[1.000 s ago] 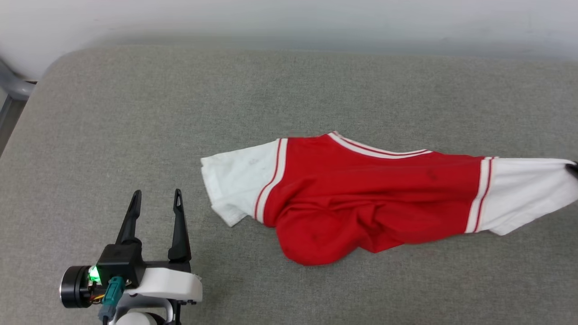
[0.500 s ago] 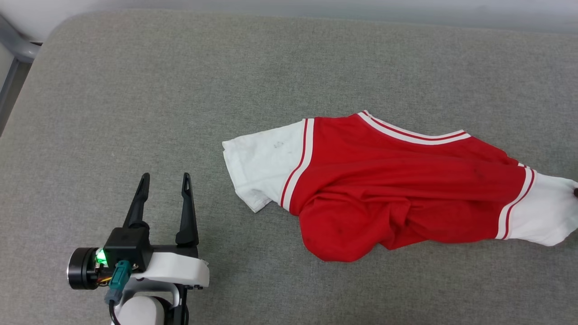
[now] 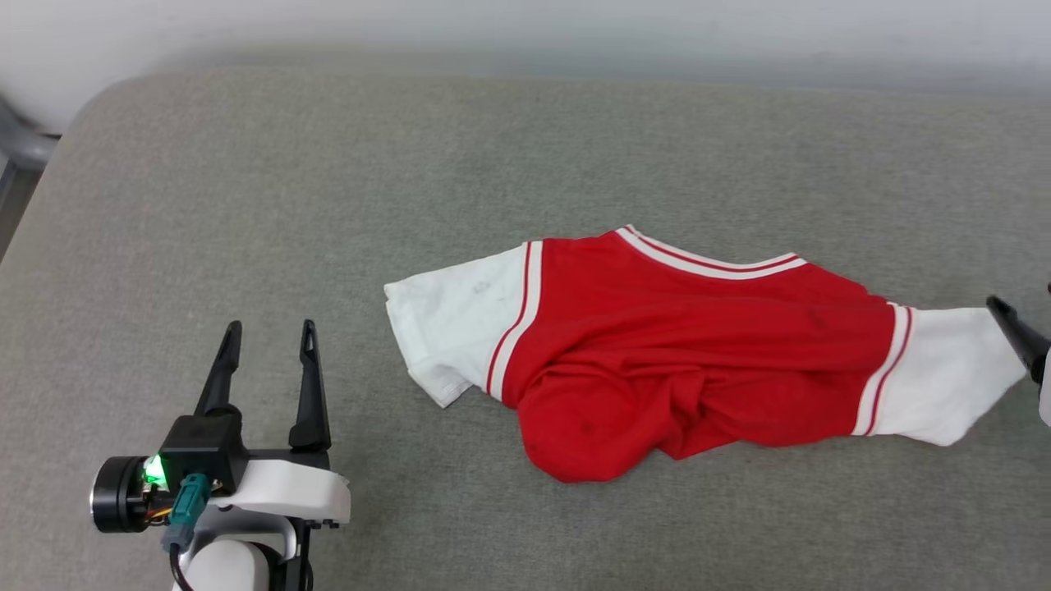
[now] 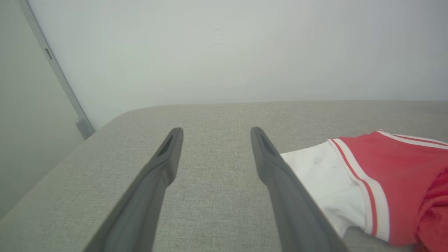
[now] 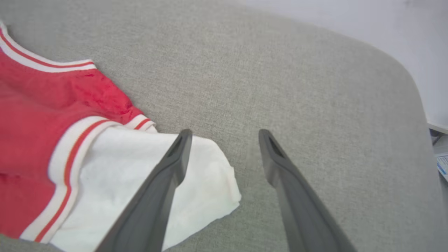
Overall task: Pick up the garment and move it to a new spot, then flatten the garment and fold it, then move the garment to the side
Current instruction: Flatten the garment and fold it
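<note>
My left claw (image 3: 271, 324): open, empty, hovering over bare grey desk (image 3: 246, 180), fingers pointing 12 o'clock. The garment (image 3: 681, 353) lies at its 3 o'clock, near but apart. Nearest is the white sleeve (image 3: 447, 324), then a crumpled red body bunched toward 6 o'clock, with the striped collar (image 3: 706, 261) at 12. My right claw (image 3: 1024, 297) is at the garment's 3 o'clock end, jaws apart, holding nothing. In the right wrist view one finger crosses the far sleeve (image 5: 115, 168); can't tell if it touches.
</note>
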